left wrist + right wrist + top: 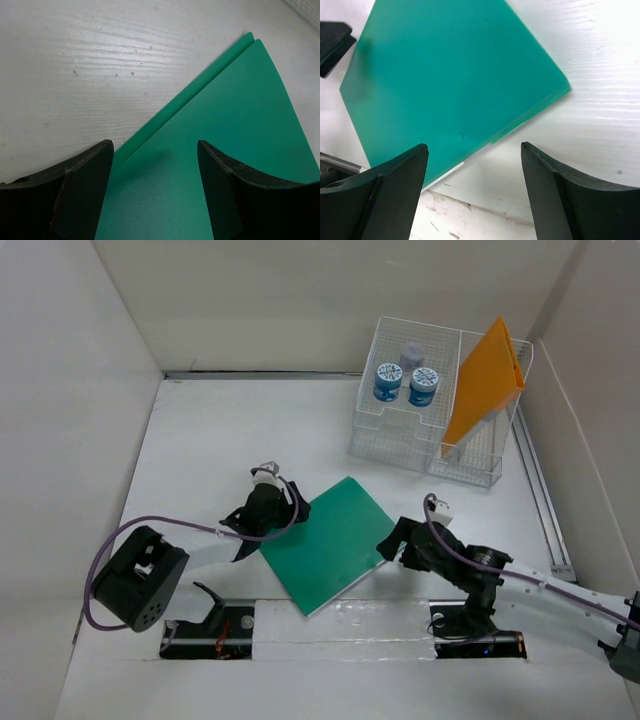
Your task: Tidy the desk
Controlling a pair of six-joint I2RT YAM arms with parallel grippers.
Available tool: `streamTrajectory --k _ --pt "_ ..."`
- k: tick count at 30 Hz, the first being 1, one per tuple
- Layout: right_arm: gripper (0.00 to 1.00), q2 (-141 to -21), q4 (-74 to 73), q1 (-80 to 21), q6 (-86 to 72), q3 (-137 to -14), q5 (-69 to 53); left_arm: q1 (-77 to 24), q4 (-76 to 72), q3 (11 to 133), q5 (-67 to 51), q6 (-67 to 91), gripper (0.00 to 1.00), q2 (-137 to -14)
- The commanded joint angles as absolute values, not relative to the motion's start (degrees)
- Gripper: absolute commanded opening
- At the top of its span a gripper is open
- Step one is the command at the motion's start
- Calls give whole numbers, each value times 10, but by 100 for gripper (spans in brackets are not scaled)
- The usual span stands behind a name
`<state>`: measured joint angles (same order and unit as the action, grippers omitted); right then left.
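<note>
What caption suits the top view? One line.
Left hand and right hand, both open, flank a green folder on the desk.

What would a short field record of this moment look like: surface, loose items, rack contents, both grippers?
surface: desk, white
loose item: green folder, flat on the desk, turned at an angle between the arms
rack: wire rack, far right, two compartments
left compartment: small containers, three, two with blue tops
right compartment: orange folder, standing tilted
left gripper: open, over the green folder's left edge
right gripper: open, over its right edge
</note>
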<state>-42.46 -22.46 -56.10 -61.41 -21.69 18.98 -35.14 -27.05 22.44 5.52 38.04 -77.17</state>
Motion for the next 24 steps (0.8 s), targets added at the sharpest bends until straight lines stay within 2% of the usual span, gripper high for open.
streamTrajectory --k 1,4,10,13,19,22,23,24 --pt "80 -417 -267 -566 -633 -215 210 -351 -265 194 12 381 65 -759" --pt "78 -461 -196 -566 -641 -188 178 -351 -269 186 4 378 63 -752" --pt "75 -639 -28 -575 -649 -184 128 -351 -260 175 -40 363 60 -741" --pt "69 -709 45 -581 -668 -192 139 -351 -265 156 -54 372 59 -726" --pt "43 -781 114 -594 -699 -199 199 -366 -279 113 -67 393 59 -708" --pt "26 -799 115 -599 -687 -214 224 -372 -295 105 -74 404 59 -716" --pt "15 -801 115 -599 -684 -221 231 -372 -301 100 -80 409 59 -723" --pt "10 -802 111 -599 -680 -225 248 -372 -307 98 -83 410 59 -725"
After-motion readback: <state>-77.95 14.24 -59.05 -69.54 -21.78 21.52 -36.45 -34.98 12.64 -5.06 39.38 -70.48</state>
